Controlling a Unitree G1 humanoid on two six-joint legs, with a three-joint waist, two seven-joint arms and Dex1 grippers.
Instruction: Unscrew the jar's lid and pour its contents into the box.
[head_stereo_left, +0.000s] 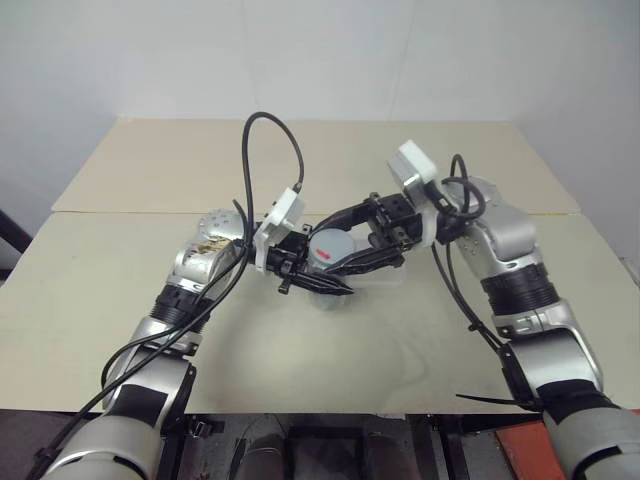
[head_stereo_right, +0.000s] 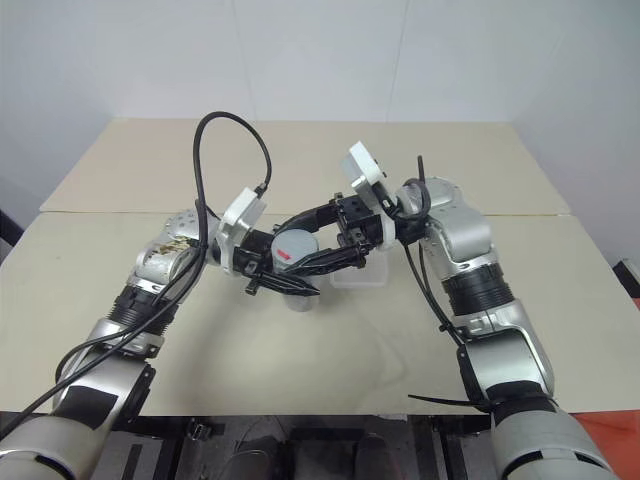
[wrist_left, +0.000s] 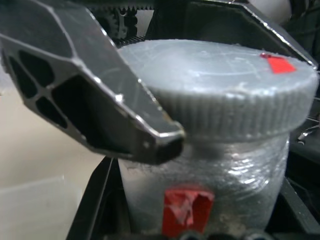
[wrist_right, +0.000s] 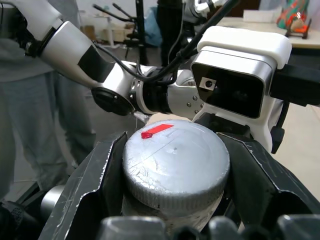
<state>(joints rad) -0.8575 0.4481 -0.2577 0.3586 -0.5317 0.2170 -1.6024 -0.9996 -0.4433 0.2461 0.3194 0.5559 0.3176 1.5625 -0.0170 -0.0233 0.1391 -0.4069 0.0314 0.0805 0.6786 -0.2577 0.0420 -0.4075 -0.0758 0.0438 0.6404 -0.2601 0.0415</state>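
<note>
Two head cameras look down over the table (head_stereo_left: 300, 370); both wrist cameras sit very close, sharing the jar (wrist_left: 210, 200).

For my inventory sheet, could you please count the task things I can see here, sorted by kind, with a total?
Silvery-grey cylindrical jar with a red label mark: 1
Round silvery-grey ribbed screw lid, still on the jar: 1
Shallow clear plastic box on the table to the right of the jar: 1
Robot grippers with black fingers, left around the jar, right around the lid: 2
Total: 5
</note>
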